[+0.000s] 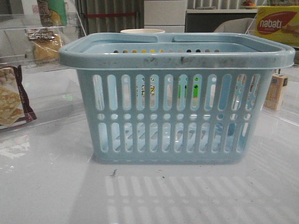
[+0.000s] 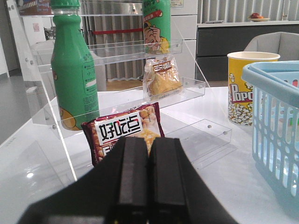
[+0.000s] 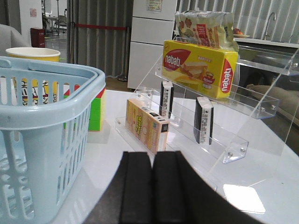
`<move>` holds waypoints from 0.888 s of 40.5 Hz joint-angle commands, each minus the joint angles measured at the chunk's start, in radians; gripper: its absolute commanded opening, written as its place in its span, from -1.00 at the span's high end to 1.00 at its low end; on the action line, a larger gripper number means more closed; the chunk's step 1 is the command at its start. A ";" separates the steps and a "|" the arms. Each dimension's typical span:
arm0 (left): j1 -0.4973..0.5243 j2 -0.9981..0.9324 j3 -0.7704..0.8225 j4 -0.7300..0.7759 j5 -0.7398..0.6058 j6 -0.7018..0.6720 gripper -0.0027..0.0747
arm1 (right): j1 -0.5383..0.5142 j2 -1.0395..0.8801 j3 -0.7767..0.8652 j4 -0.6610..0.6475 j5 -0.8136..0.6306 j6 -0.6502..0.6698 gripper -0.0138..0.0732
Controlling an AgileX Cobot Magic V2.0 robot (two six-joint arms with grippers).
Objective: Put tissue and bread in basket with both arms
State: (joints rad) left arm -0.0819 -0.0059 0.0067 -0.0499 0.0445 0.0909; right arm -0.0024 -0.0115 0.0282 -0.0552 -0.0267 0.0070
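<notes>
The pale-blue basket [image 1: 175,112] stands in the middle of the table, and its wall also shows in both wrist views: basket [image 2: 275,116], basket [image 3: 42,135]. The bread [image 2: 161,79], golden-brown in a clear bag, leans on a clear shelf step; it is also the bread [image 1: 46,44] at the far left. Two flat black packs stand on edge on the right-hand clear shelf: a tissue pack [image 3: 203,120] and a second black pack [image 3: 166,99]. My left gripper [image 2: 148,140] is shut and empty, short of the left shelf. Also shut and empty, my right gripper [image 3: 153,155] points at the right shelf. Neither gripper shows in the front view.
A maroon-edged cracker pack [image 2: 126,130] and a green bottle [image 2: 72,74] stand before the left gripper. A popcorn cup [image 2: 245,88] sits behind the basket. A tan carton [image 3: 146,125] and a yellow nabati box [image 3: 201,67] occupy the right shelf; a coloured cube [image 3: 96,109] stands near the basket.
</notes>
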 commanded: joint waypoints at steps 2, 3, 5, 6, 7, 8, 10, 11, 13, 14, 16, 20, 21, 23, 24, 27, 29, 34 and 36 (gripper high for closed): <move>0.002 -0.016 0.001 -0.006 -0.088 -0.001 0.70 | -0.009 -0.012 0.002 -0.011 -0.081 0.003 0.56; 0.002 -0.016 0.001 -0.006 -0.088 -0.001 0.70 | -0.009 -0.012 0.002 -0.011 -0.081 0.003 0.56; 0.002 -0.016 0.001 -0.006 -0.088 -0.001 0.70 | -0.009 -0.012 0.002 -0.011 -0.081 0.003 0.56; 0.002 -0.016 0.001 -0.006 -0.088 -0.001 0.70 | -0.009 -0.012 0.002 -0.011 -0.081 0.003 0.56; 0.002 -0.016 0.001 -0.006 -0.088 -0.001 0.70 | -0.009 -0.012 0.002 -0.011 -0.081 0.003 0.56; 0.002 -0.016 0.001 -0.006 -0.088 -0.001 0.70 | -0.009 -0.012 0.002 -0.011 -0.081 0.003 0.56; 0.002 -0.016 0.001 -0.006 -0.088 -0.001 0.70 | -0.009 -0.012 0.002 -0.011 -0.081 0.003 0.56; 0.002 -0.016 0.001 -0.006 -0.088 -0.001 0.70 | -0.009 -0.012 0.002 -0.011 -0.081 0.003 0.56; 0.002 -0.016 0.001 -0.006 -0.088 -0.001 0.70 | -0.009 -0.012 0.002 -0.011 -0.081 0.003 0.56; 0.002 -0.016 0.001 -0.006 -0.088 -0.001 0.70 | -0.009 -0.012 0.002 -0.011 -0.081 0.003 0.56; 0.002 -0.016 0.001 -0.006 -0.088 -0.001 0.70 | -0.009 -0.012 0.002 -0.011 -0.081 0.003 0.56; 0.002 -0.016 0.001 -0.006 -0.088 -0.001 0.70 | -0.009 -0.012 0.002 -0.011 -0.081 0.003 0.56; 0.002 -0.016 0.001 -0.006 -0.088 -0.001 0.70 | -0.009 -0.012 0.002 -0.011 -0.081 0.003 0.56; 0.002 -0.016 0.001 -0.006 -0.088 -0.001 0.70 | -0.009 -0.012 0.002 -0.011 -0.081 0.003 0.56; 0.002 -0.016 0.001 -0.006 -0.088 -0.001 0.70 | -0.009 -0.012 0.002 -0.011 -0.084 0.003 0.56; 0.002 -0.016 0.001 -0.006 -0.088 -0.001 0.70 | -0.009 -0.012 0.002 -0.011 -0.110 0.003 0.56; 0.002 -0.016 0.001 -0.006 -0.088 -0.001 0.70 | -0.009 -0.012 0.002 -0.011 -0.146 0.003 0.56; 0.002 -0.016 -0.004 -0.006 -0.146 -0.001 0.70 | -0.009 -0.012 -0.011 -0.011 -0.204 0.003 0.56; 0.002 -0.016 -0.015 -0.006 -0.162 -0.003 0.70 | -0.006 -0.012 -0.036 -0.011 -0.192 0.003 0.56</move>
State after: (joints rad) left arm -0.0819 -0.0059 0.0067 -0.0499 0.0122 0.0909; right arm -0.0024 -0.0115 0.0291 -0.0552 -0.1187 0.0070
